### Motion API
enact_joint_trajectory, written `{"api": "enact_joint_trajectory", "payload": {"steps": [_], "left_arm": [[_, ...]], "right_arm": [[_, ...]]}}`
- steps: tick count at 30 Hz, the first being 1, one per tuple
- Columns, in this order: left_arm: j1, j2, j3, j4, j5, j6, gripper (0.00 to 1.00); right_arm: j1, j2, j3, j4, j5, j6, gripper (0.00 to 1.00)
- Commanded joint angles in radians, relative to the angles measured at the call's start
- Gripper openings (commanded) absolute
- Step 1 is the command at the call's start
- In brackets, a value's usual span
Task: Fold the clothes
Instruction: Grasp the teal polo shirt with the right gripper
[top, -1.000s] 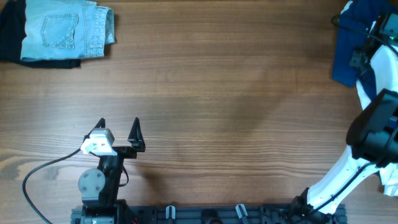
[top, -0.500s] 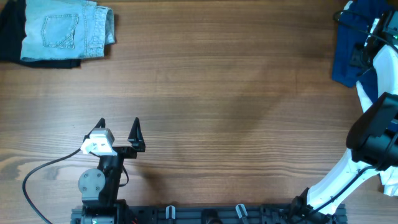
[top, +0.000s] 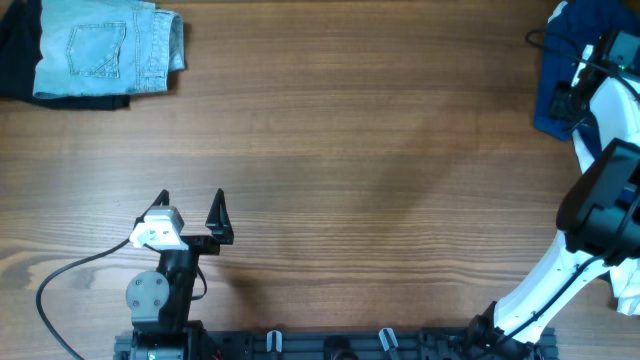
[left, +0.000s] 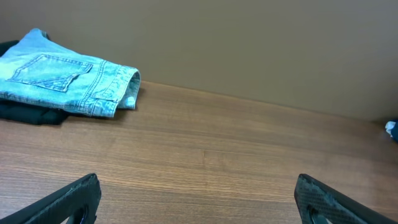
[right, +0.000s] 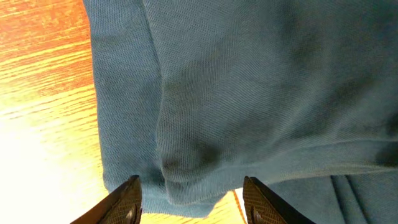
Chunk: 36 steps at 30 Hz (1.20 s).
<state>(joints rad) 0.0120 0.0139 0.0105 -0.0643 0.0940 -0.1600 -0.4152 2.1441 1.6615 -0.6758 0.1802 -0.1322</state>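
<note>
Top (right: 249, 74) of soft blue knit, creased, woodgrain table (right: 37, 93)

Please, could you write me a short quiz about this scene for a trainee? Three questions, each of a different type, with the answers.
1. True or false: the left gripper is shut on the denim piece.
2. Where does the deep-blue top lie in the overhead view? A) centre B) left edge C) right edge
3. What lies under the denim piece?
Key: 1 false: it is open and well apart from the denim. 2 C. 3 a dark garment.
</note>
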Motion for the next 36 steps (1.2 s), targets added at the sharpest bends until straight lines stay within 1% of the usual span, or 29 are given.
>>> {"api": "enact_joint_trajectory", "payload": {"steps": [1,5,8,10,13,15,18,20,22,23,27,28,31,36], "left_arm": [[-0.008,-0.009,-0.005,-0.005,-0.006,-0.005,1.0],[-0.008,-0.009,-0.005,-0.005,-0.006,-0.005,1.0],[-0.008,-0.009,-0.005,-0.005,-0.006,-0.005,1.0],[-0.008,-0.009,-0.005,-0.005,-0.006,-0.005,1.0],[-0.008,-0.009,-0.005,-0.005,-0.006,-0.005,1.0],[-0.008,-0.009,-0.005,-0.005,-0.006,-0.005,1.0],[-0.008,-0.009,-0.005,-0.005,-0.006,-0.005,1.0],[-0.008,-0.009,-0.005,-0.005,-0.006,-0.005,1.0],[-0.008,-0.009,-0.005,-0.005,-0.006,-0.005,1.0],[-0.008,-0.009,-0.005,-0.005,-0.006,-0.005,1.0],[-0.008,-0.009,-0.005,-0.005,-0.006,-0.005,1.0],[-0.008,-0.009,-0.005,-0.005,-0.006,-0.005,1.0],[-0.008,-0.009,-0.005,-0.005,-0.006,-0.005,1.0],[-0.008,-0.009,-0.005,-0.005,-0.006,-0.005,1.0]], "right_arm": [[0.002,0.02,-0.003,0.014,0.008,0.001,0.53],[0.002,0.035,-0.003,0.021,0.007,0.001,0.54],[0.002,0.056,-0.003,0.021,0.007,0.002,0.6],[0.002,0.068,-0.003,0.022,0.008,0.001,0.61],[0.002,0.074,-0.003,0.029,0.011,0.002,0.61],[0.002,0.075,-0.003,0.036,0.012,0.002,0.6],[0.002,0.075,-0.003,0.041,0.032,0.003,0.45],[0.002,0.075,-0.003,0.04,0.042,0.003,0.31],[0.002,0.075,-0.003,0.04,0.042,0.003,0.24],[0.002,0.075,-0.003,0.04,0.042,0.004,0.24],[0.002,0.074,-0.003,0.04,0.046,0.005,0.06],[0.002,0.074,-0.003,0.039,0.047,0.005,0.04],[0.003,0.072,-0.003,0.035,0.049,0.011,0.04],[0.003,0.039,-0.002,0.036,0.048,0.099,0.04]]}}
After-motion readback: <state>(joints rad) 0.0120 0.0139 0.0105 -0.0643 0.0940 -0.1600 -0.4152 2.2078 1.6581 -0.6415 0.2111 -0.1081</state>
